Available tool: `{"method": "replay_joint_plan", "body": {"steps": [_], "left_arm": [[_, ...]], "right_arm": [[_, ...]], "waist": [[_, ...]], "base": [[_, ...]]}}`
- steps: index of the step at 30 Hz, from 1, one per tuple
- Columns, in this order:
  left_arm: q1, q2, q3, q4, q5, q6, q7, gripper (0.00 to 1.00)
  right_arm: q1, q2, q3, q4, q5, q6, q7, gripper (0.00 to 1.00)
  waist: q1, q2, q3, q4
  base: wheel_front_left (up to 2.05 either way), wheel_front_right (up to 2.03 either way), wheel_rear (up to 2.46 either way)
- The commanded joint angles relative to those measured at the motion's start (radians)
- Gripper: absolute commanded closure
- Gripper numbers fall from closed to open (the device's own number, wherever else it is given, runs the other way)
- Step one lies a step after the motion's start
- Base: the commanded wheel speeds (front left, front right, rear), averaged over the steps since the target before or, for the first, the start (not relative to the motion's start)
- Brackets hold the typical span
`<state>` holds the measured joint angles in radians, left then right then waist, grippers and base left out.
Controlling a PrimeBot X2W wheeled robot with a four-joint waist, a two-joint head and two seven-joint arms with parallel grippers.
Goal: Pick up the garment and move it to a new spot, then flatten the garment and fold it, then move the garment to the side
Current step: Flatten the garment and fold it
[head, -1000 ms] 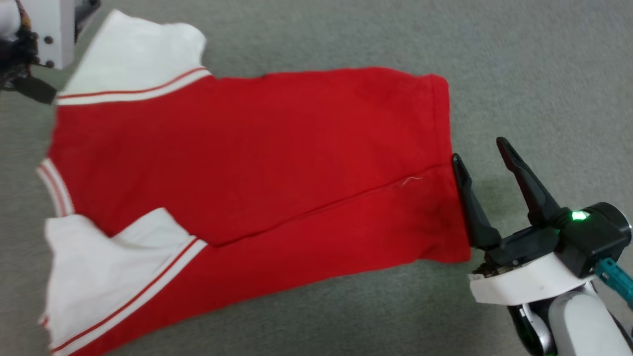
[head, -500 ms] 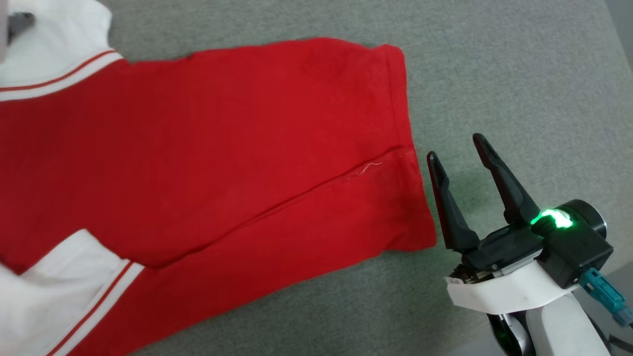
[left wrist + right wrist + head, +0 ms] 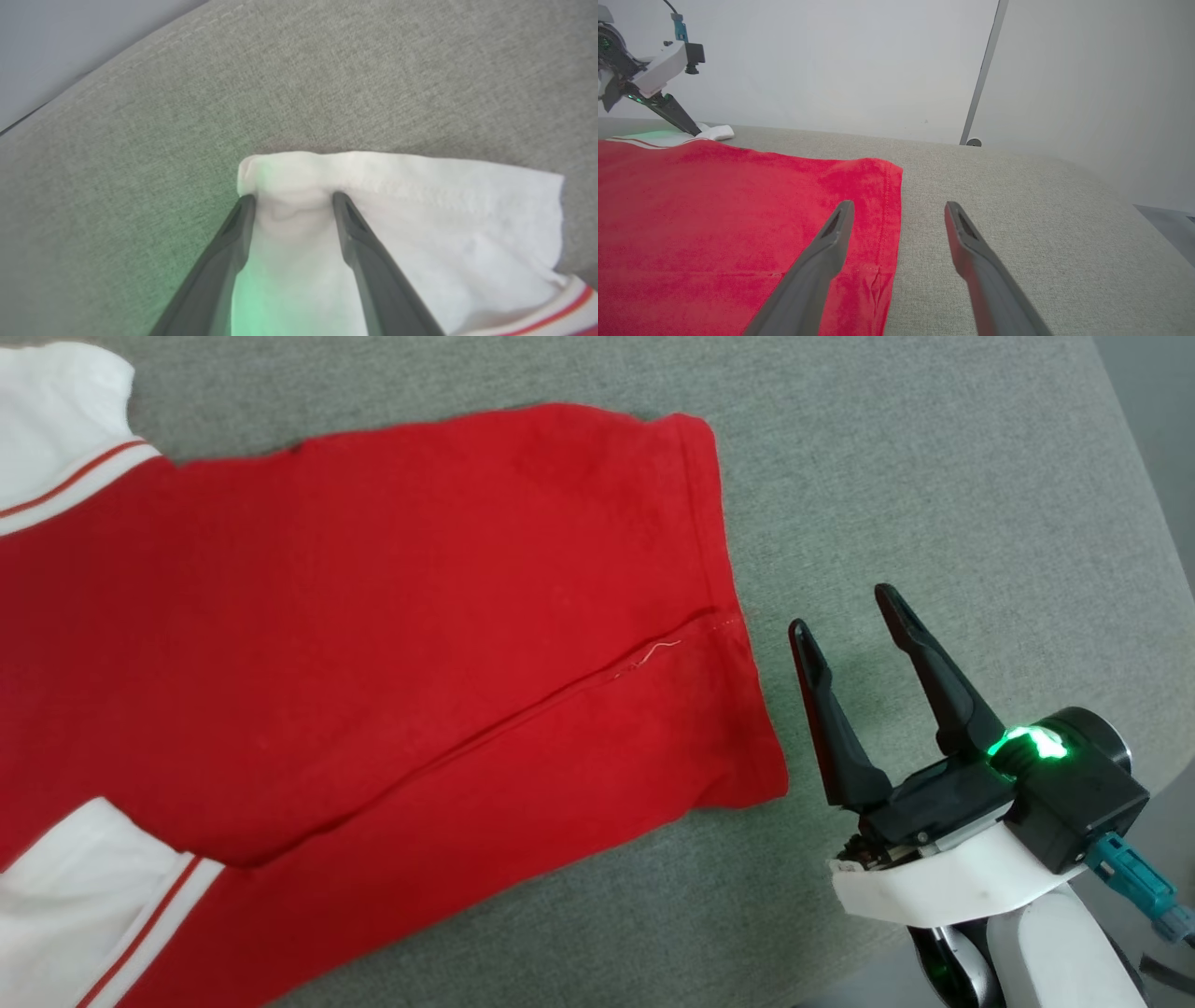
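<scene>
grey woven upholstery (image 3: 934,476) runs under everything, with a pale wall (image 3: 831,60) behind it. the garment (image 3: 373,616) lies spread flat on it, its red body crossed by a diagonal crease (image 3: 485,728) and its hem (image 3: 714,569) toward the robot's right. the right gripper (image 3: 840,611) sits just beside that hem, apart from it, jaws wide and empty. the left gripper (image 3: 292,197) has its tips down at the edge of a white sleeve (image 3: 444,219), fingers well spread with a pucker of cloth between them, nothing pinched.
</scene>
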<state>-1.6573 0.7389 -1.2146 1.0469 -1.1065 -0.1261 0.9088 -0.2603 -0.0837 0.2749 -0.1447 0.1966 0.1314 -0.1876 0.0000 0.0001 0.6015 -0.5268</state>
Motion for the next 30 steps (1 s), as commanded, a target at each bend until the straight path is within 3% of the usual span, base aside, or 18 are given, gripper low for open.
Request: {"method": "replay_joint_plan", "body": {"steps": [1,2,10,16,17,18,24,30], "left_arm": [[0.127,0.021,-0.043,0.054,-0.002,0.002,0.064,0.78],[0.14,0.018,-0.038,0.062,-0.011,0.002,0.068,1.0],[0.119,-0.028,-0.021,0.073,-0.01,0.011,-0.018,1.0],[0.072,-0.077,-0.002,0.056,-0.011,0.005,-0.084,1.0],[0.068,-0.089,0.001,0.053,-0.018,0.001,-0.094,1.0],[0.068,-0.089,0.001,0.053,-0.018,0.001,-0.094,1.0],[0.072,-0.104,0.019,0.059,-0.041,-0.002,-0.146,1.0],[0.07,-0.128,0.022,0.059,-0.056,-0.005,-0.164,1.0]], "right_arm": [[-0.014,0.005,0.004,-0.01,0.021,-0.002,0.003,0.0],[-0.015,0.006,0.003,-0.011,0.02,-0.002,0.003,0.0],[-0.031,-0.003,-0.013,-0.021,0.043,-0.002,0.033,0.0],[-0.091,-0.053,-0.002,-0.027,0.097,-0.002,0.132,0.0],[-0.139,-0.09,0.009,-0.018,0.103,-0.002,0.19,0.0],[-0.139,-0.09,0.009,-0.018,0.103,-0.002,0.19,0.0],[-0.366,-0.173,0.053,0.119,0.19,-0.002,0.461,0.0],[-0.621,-0.204,0.148,0.365,0.325,-0.002,0.75,0.0]], "waist": [[0.0,-0.0001,0.014,-0.015],[0.0,-0.0001,0.018,-0.018],[0.0,-0.0001,0.003,0.004],[0.0,-0.0001,-0.042,0.059],[0.0,-0.0001,-0.06,0.079],[0.0,-0.0001,-0.06,0.079],[0.0,-0.0001,-0.09,0.113],[0.0,-0.0001,-0.082,0.132]], "base": [[0.0,0.0,0.0],[0.0,0.0,0.0],[0.0,0.0,0.0],[0.0,0.0,0.0],[0.0,0.0,0.0],[0.0,0.0,0.0],[0.0,0.0,0.0],[0.0,0.0,0.0]]}}
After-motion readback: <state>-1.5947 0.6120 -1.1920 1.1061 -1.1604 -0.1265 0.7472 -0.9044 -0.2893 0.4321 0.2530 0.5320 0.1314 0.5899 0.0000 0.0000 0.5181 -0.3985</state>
